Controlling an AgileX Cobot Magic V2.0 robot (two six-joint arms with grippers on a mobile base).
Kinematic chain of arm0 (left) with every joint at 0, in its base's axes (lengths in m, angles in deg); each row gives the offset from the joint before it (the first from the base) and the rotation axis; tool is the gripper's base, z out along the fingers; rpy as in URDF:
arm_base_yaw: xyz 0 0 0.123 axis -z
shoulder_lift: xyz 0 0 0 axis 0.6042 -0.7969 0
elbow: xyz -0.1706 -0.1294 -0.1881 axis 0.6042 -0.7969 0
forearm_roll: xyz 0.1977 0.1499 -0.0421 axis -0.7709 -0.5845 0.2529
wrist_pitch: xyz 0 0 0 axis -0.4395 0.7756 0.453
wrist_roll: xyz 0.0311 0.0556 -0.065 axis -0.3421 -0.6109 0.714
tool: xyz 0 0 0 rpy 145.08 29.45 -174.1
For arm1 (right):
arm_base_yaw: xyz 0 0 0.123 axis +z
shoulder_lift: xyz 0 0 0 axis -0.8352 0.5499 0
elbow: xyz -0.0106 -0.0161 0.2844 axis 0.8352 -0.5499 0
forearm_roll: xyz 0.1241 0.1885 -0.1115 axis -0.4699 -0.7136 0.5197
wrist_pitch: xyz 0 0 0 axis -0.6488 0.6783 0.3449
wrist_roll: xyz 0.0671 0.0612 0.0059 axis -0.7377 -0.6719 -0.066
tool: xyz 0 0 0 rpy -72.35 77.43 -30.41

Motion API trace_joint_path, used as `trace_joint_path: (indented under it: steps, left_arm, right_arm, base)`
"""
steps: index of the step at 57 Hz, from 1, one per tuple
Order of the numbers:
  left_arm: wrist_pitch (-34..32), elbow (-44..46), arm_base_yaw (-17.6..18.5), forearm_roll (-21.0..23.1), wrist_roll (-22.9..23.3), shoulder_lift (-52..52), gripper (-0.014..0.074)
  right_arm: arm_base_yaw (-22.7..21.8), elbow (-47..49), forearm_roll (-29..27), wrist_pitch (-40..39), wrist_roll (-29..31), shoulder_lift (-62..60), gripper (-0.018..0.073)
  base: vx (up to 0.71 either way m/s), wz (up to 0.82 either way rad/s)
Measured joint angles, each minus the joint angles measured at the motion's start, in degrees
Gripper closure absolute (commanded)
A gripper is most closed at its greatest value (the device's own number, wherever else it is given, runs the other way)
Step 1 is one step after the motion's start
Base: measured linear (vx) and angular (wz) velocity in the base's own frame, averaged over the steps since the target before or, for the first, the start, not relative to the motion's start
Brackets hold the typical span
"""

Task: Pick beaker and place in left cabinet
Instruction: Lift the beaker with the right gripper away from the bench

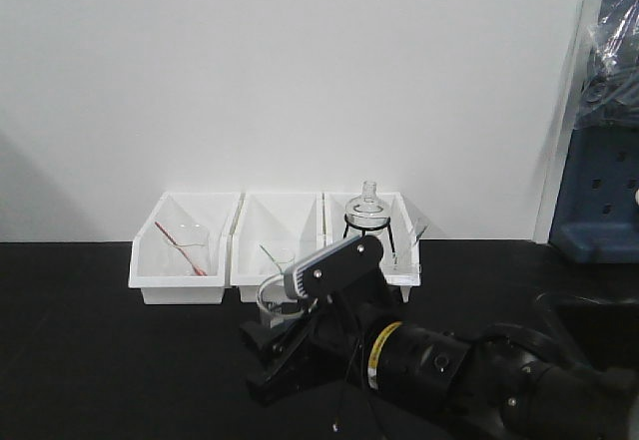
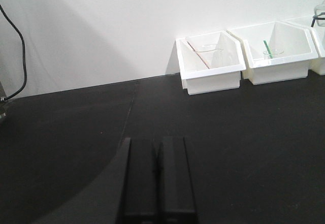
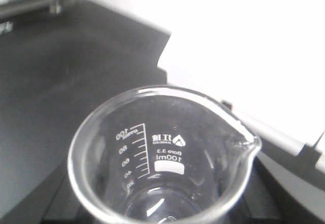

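The beaker (image 3: 162,148) is clear glass with a pour spout and a 100 ml scale, and it fills the right wrist view. My right gripper (image 3: 162,206) is shut on it, its dark fingers showing only at the bottom corners behind the glass. In the front view the beaker (image 1: 274,302) sits upright in the right gripper (image 1: 285,332), just in front of the middle white bin (image 1: 252,278). My left gripper (image 2: 158,155) is shut and empty, well above the black table (image 2: 244,148). The left cabinet is out of view.
Three white bins stand along the wall: the left one (image 1: 182,278) holds a beaker with a red rod, the middle one a green rod, the right one a round flask (image 1: 366,206) on a black tripod. A blue-grey rack (image 1: 597,191) stands at far right.
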Motion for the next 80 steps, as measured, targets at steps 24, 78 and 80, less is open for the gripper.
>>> trace_joint_path:
  steps: [24, 78, 80]
  left_arm:
    - [0.0, 0.0, 0.0, 0.0, 0.0, 0.0, 0.0603]
    - [0.0, 0.0, 0.0, 0.0, 0.0, 0.0, 0.0603]
    - [0.0, 0.0, 0.0, 0.0, 0.0, 0.0, 0.0603]
  right_arm:
    - [0.0, 2.65, -0.12, 3.65, -0.06, -1.28, 0.0568]
    - [0.0, 2.65, -0.12, 3.83, -0.06, -1.28, 0.0568]
    - [0.0, 2.65, -0.12, 3.83, -0.06, -1.28, 0.0568]
  base:
    - [0.0, 0.0]
    - [0.0, 0.01]
    - [-0.02, 0.07]
